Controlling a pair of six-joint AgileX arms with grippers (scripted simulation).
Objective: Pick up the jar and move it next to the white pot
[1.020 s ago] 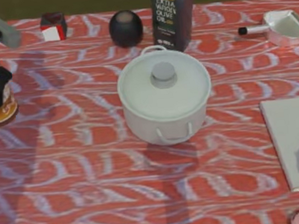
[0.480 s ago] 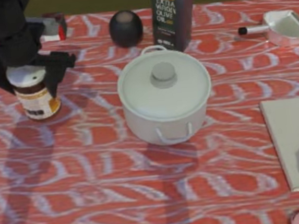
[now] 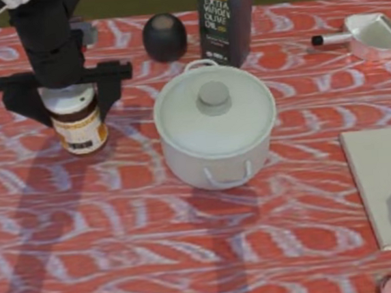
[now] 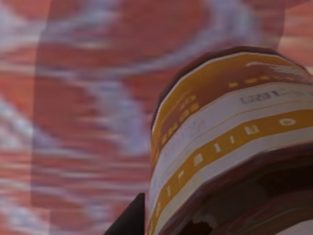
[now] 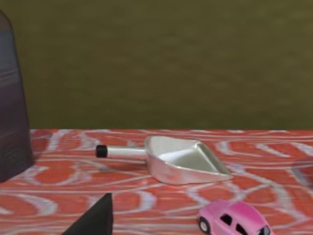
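A: The jar (image 3: 79, 126) sits between the left gripper's (image 3: 66, 103) jaws, just under the wrist. You see its white lid tucked up into the gripper and the yellow-orange and white label below the fingertips.

B: How wide are those jaws for you?

A: Closed to the jar's width, gripping it. From above, one finger (image 3: 110, 92) rests against the jar on the pot side, with no gap showing. The other rests against the far side.

B: And where is the white pot (image 3: 216, 132) from the jaws?

A: Off to the side of the finger nearest it, near but apart from the jar, with red patterned table (image 3: 122, 249) between them.

B: What does your left wrist view give?

A: The jar's label fills it, close against the camera, with the cloth beyond.

B: The right arm?

A: You get only its wrist view: a metal scoop (image 5: 181, 164) and a pink toy car (image 5: 234, 219).
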